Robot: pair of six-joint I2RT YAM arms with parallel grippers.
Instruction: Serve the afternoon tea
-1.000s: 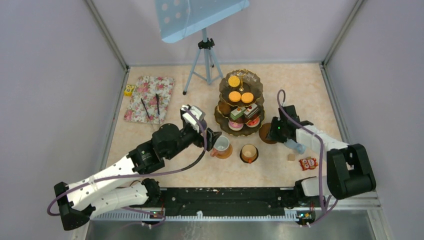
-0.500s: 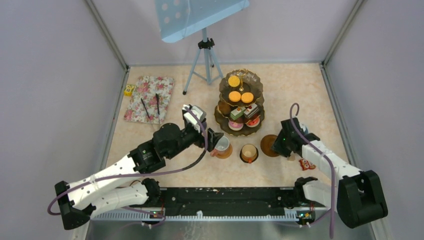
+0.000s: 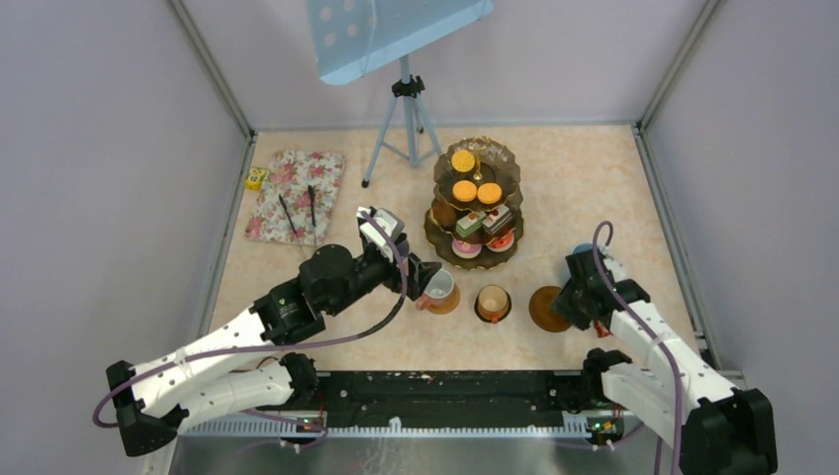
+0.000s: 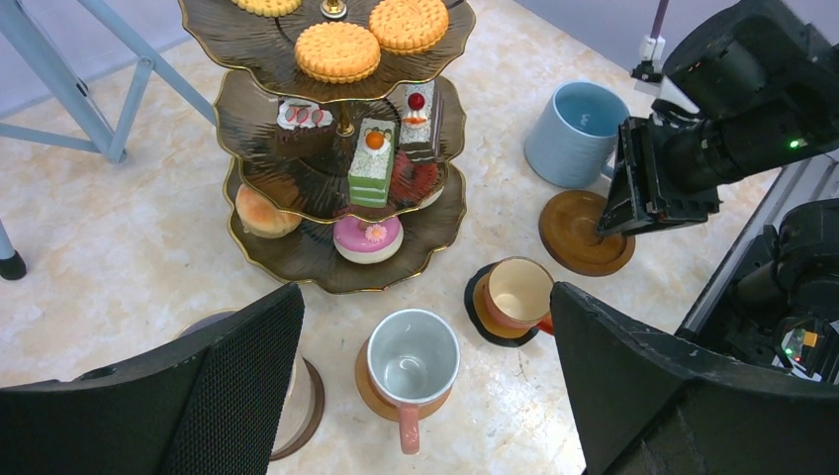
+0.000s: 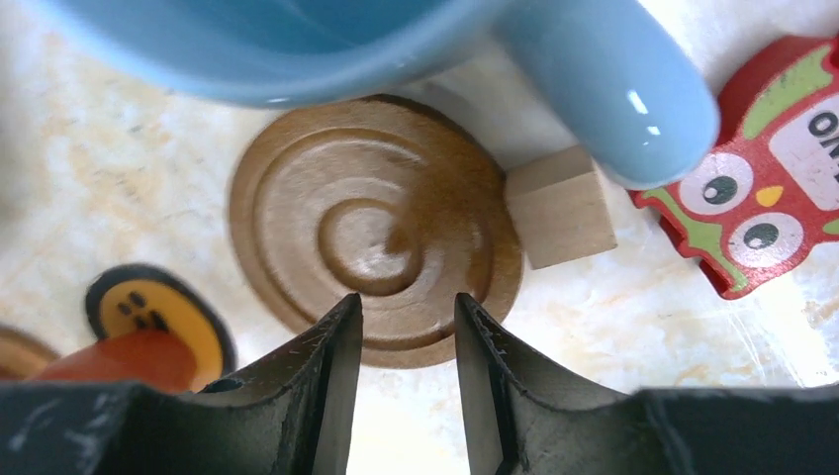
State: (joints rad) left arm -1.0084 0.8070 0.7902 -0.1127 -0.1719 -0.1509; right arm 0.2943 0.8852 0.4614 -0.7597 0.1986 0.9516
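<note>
The dark three-tier stand [image 3: 475, 247] [image 4: 297, 252] holds orange tarts and small cakes. Just in front of it my left gripper [image 3: 420, 275] [image 4: 423, 307] hangs wide open above the lilac-white mug [image 3: 438, 289] [image 4: 413, 358], which sits on a brown coaster. To the right, a small orange-brown mug [image 3: 492, 302] [image 4: 516, 293] stands on a black-edged coaster. My right gripper [image 3: 568, 302] [image 5: 406, 307] is partly open over the near rim of a bare round brown coaster [image 3: 545, 308] [image 5: 376, 228], holding nothing. The light blue mug [image 4: 579, 134] [image 5: 326, 49] stands just beyond that coaster.
A small wooden cube [image 5: 559, 208] and a red owl toy [image 5: 772, 168] lie right of the bare coaster. A tripod [image 3: 404, 119] stands behind the stand. The floral mat [image 3: 295, 193] with black tongs lies at the back left, a yellow piece [image 3: 256, 178] beside it.
My right arm has drawn back toward the near edge, and the bare brown coaster has moved with it, nearer and to the right. Its jaws have widened a little. The left arm is still.
</note>
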